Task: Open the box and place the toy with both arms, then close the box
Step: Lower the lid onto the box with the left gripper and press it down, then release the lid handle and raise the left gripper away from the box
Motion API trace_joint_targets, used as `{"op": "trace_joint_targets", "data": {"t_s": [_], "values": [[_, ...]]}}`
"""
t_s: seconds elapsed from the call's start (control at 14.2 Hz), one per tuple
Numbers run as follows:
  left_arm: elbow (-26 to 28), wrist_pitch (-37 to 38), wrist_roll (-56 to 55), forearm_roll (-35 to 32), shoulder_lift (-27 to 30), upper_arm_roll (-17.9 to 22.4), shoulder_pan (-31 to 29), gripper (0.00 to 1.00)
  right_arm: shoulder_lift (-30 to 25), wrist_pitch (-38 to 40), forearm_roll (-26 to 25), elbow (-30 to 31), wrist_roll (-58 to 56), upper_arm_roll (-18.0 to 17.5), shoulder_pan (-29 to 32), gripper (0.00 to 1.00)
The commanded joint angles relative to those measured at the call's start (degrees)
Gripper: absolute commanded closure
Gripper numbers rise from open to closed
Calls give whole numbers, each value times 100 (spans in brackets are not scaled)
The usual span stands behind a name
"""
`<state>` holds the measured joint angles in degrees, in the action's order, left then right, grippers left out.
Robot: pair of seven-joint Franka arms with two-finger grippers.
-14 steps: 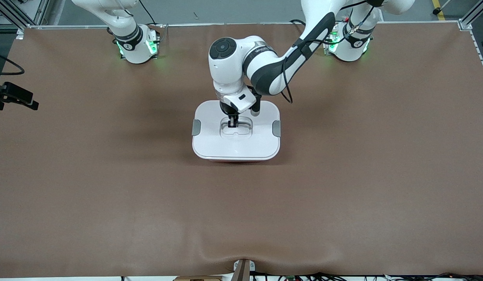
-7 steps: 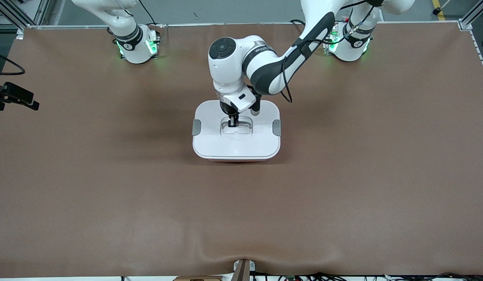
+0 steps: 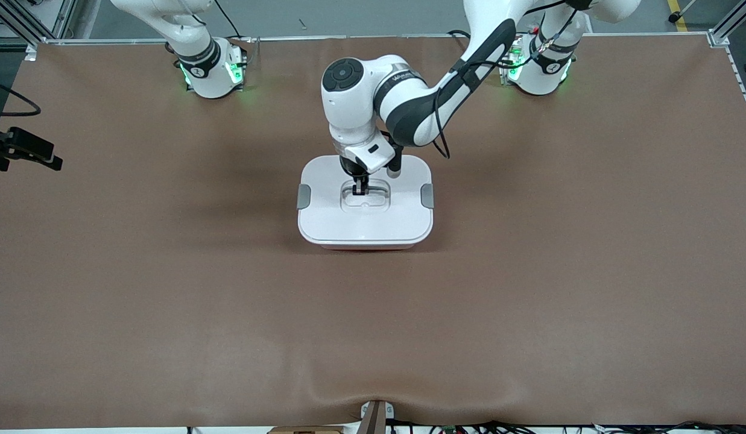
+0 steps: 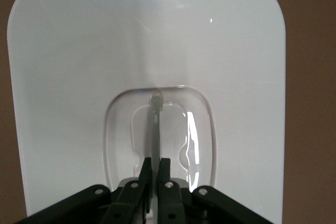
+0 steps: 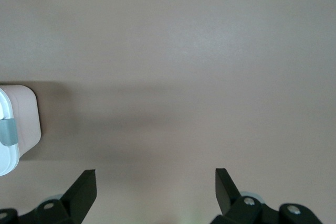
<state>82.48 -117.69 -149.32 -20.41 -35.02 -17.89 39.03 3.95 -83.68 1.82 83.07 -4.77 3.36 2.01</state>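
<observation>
The box [image 3: 324, 229] stands mid-table with its white lid [image 3: 365, 226] on and a grey clip [image 3: 303, 196] at each end. My left gripper [image 3: 359, 190] reaches down into the lid's recess and is shut on the thin clear handle [image 4: 155, 124]. Its fingers [image 4: 147, 167] pinch the handle from both sides over the lid [image 4: 68, 77]. My right gripper [image 5: 156, 179] hangs open over bare table with nothing between its fingers. A corner of the pink box [image 5: 25, 119] with one grey clip [image 5: 7, 132] shows at the edge of the right wrist view. The toy is out of view.
The brown table mat [image 3: 529, 301] spreads wide around the box. Both arm bases [image 3: 213, 72] glow green along the edge farthest from the front camera. A black device [image 3: 23, 150] juts in at the right arm's end of the table.
The left arm has shifted very slightly above the box. Its grip on the handle is unchanged and the lid stays on.
</observation>
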Motion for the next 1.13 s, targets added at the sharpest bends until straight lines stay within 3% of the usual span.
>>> {"op": "trace_joint_targets", "data": {"t_s": [0.0, 0.14, 0.21, 0.35, 0.42, 0.7, 1.06], "values": [[110, 106, -106, -139, 31, 22, -1, 100, -8, -26, 99, -1, -15, 16, -34, 0], [119, 115, -106, -139, 31, 14, -36, 100, 1, -26, 91, -1, -15, 16, -61, 0], [127, 115, -106, -139, 31, 14, -27, 90, 1, -26, 91, -1, -15, 16, -52, 0], [136, 132, -53, -139, 39, 14, -27, 34, -8, -26, 91, -1, -15, 16, -52, 0], [128, 141, -27, -139, 92, 14, -27, 0, -8, -17, 91, -1, -15, 16, -52, 0], [57, 535, 569, -52, 530, 13, -115, 0, -8, -8, 82, -1, -33, 16, -17, 0], [40, 993, 2297, 641, 1216, -22, -851, 0, 1, -8, 12, -10, -7, 34, -52, 0]]}}
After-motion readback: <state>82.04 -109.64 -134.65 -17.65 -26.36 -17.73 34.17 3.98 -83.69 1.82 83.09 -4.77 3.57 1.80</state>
